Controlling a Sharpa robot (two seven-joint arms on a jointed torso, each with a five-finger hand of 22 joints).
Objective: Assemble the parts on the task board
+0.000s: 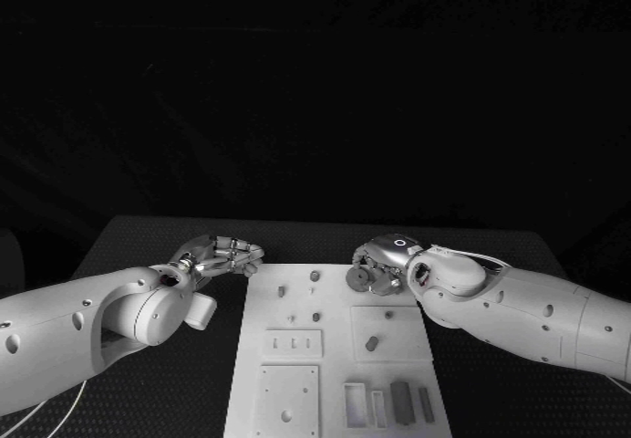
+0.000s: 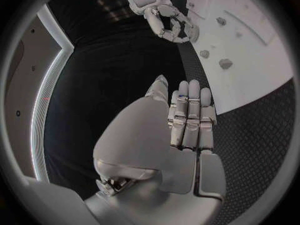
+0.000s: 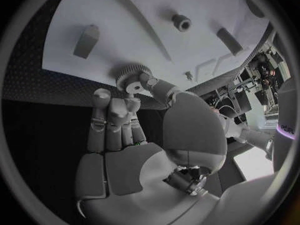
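White task board (image 1: 336,351) in the middle of the black worktop (image 1: 512,251), right hand (image 1: 377,266) at its far edge pinching a round gear part (image 3: 132,77), left hand (image 1: 217,256) just beside its left edge over bare worktop, fingers (image 2: 189,110) loosely curled and together, holding nothing

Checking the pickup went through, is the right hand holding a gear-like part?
Yes, the right hand pinches a round toothed part at its fingertips, over the task board.
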